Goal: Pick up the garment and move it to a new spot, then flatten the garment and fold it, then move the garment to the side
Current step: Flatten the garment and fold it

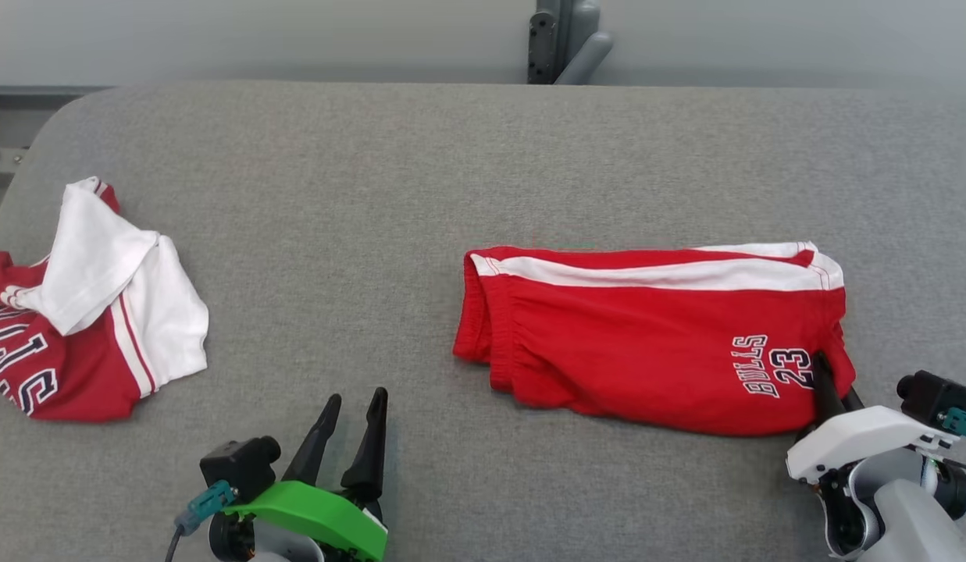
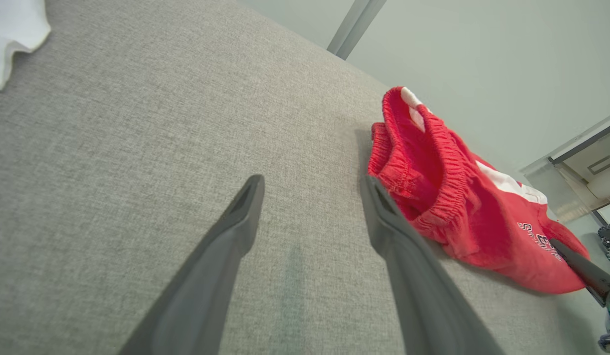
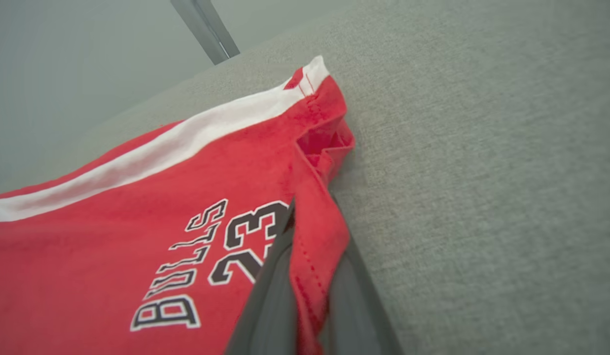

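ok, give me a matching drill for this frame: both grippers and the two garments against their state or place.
Column 1
1. left gripper
2. right gripper
3. red shorts
4. red and white top

Column 2
A. crumpled at the left edge of the table
B. open, over bare table
C. laid out flat, right of centre
D. shut on a hem of the shorts

Pairs: 1-B; 2-D; 3-C; 4-A

Lower left of your head view, left gripper (image 1: 358, 396) with two long dark fingers (image 1: 369, 453), green cover (image 1: 311, 511), black camera (image 1: 240, 464), teal plug (image 1: 209, 499), lower right, right gripper (image 1: 826, 382) with white cover (image 1: 865, 437), grey forearm (image 1: 912, 523)
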Motion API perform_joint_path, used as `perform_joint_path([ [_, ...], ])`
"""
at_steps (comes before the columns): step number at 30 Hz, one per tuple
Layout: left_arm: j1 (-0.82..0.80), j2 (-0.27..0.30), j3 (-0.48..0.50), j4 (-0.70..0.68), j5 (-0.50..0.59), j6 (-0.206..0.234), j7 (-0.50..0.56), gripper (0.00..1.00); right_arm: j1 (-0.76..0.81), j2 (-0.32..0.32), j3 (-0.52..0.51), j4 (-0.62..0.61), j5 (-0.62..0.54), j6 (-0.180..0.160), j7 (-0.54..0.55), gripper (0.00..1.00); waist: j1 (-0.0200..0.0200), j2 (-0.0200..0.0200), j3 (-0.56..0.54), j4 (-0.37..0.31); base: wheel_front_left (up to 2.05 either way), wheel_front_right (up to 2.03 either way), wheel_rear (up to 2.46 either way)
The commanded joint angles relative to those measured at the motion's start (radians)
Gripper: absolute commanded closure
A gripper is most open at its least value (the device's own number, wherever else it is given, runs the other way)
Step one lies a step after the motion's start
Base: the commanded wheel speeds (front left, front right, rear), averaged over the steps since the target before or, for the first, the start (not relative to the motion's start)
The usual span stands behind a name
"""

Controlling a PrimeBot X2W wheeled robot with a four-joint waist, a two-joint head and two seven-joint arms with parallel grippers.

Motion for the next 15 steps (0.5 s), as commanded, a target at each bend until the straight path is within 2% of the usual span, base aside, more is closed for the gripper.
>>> perform_joint_path([
  [1,0.017,0.007,0.001,-0.001,0.011,0.003,0.000,0.00,0.016,0.000,-0.002,-0.002,-0.006,-0.001,-0.001,1.00,0.0000,-0.0001,-0.050,-0.054,0.00,0.00,0.00],
  [4,0.026,0.009,-0.001,-0.002,0.013,0.003,0.000,0.00,0.028,0.000,-0.013,-0.018,-0.019,-0.001,-0.001,1.00,0.0000,-0.0001,-0.054,-0.060,0.00,0.00,0.00],
  [8,0.036,0.016,-0.002,-0.002,0.012,0.003,0.000,0.00,0.026,0.007,0.014,-0.102,-0.053,-0.001,-0.001,1.00,0.0000,-0.0001,-0.061,-0.061,0.00,0.00,0.00],
  [11,0.041,0.018,-0.002,0.001,0.011,0.003,0.000,0.00,0.020,0.016,0.086,-0.190,-0.073,-0.001,0.000,1.00,0.0000,-0.0001,-0.067,-0.054,0.00,0.00,0.00],
  [15,0.054,0.013,-0.004,0.008,0.006,0.003,0.000,0.00,0.015,0.017,0.243,-0.297,-0.083,-0.001,0.000,1.00,0.0000,-0.0001,-0.077,-0.034,0.00,0.00,0.00],
])
